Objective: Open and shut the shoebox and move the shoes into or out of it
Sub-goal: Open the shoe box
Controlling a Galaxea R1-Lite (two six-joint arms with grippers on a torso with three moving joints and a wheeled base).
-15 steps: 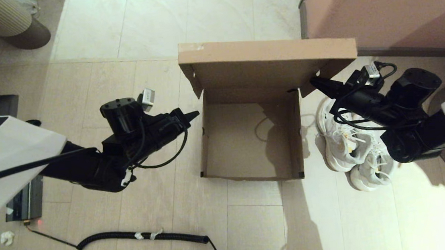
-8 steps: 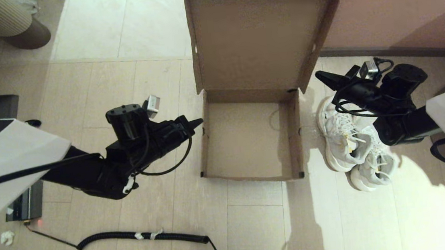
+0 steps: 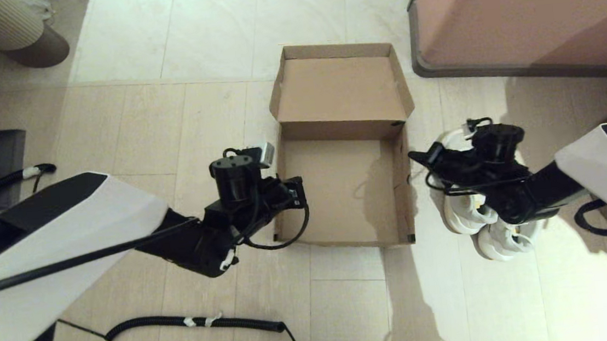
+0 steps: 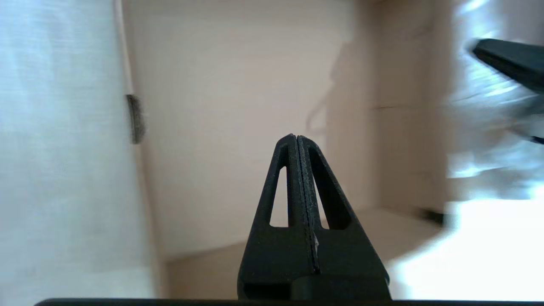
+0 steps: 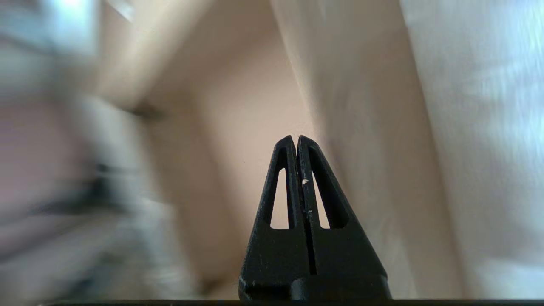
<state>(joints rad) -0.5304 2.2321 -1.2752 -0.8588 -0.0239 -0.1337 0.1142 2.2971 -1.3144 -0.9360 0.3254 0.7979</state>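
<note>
Lid point(image 3: 339, 87) fallen flat back, one shoebox point(image 3: 342, 233), two shoes point(image 3: 478, 221)

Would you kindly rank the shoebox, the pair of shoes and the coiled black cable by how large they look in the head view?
1. The shoebox, lid open, plainly largest.
2 and 3. The coiled black cable and the shoes: unsure, since the cable is long but thin, and the right arm covers part of the shoes.

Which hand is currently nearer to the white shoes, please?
The right hand. It hovers between the shoebox and the shoes, its arm passing over them. The left hand is at the box's opposite wall.
</note>
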